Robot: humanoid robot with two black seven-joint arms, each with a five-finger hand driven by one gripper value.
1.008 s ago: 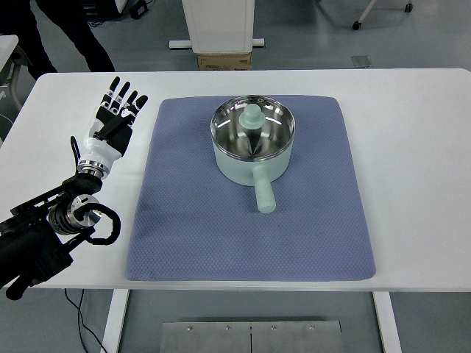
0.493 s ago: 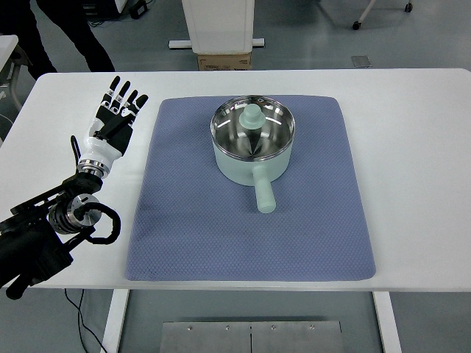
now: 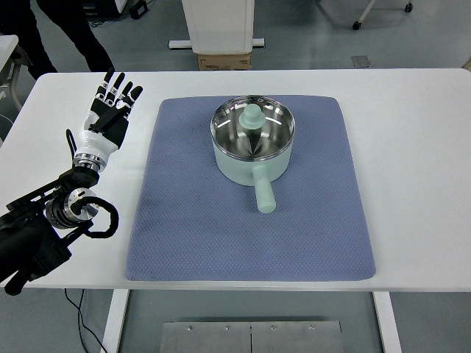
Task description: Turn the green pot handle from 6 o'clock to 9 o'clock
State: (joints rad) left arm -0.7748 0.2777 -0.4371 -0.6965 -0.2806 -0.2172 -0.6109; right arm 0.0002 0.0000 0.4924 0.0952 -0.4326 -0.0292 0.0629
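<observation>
Pale green steel-lined pot [image 3: 252,144] on quilted blue mat [image 3: 191,220], stubby cylindrical handle [image 3: 263,194] at 6 o'clock; left hand [image 3: 107,118] over white worktop [image 3: 419,147], fingers [image 3: 112,84] splayed, holding nothing.

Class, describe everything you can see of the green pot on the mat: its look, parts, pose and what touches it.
The green pot is pale mint outside with a shiny metallic inside, and it stands upright with a matching knob on its clear glass lid. Its stubby handle points toward the table's near edge, about 6 o'clock. It rests on the blue mat, toward the far side. Nothing else touches it; the left hand lies apart.
</observation>
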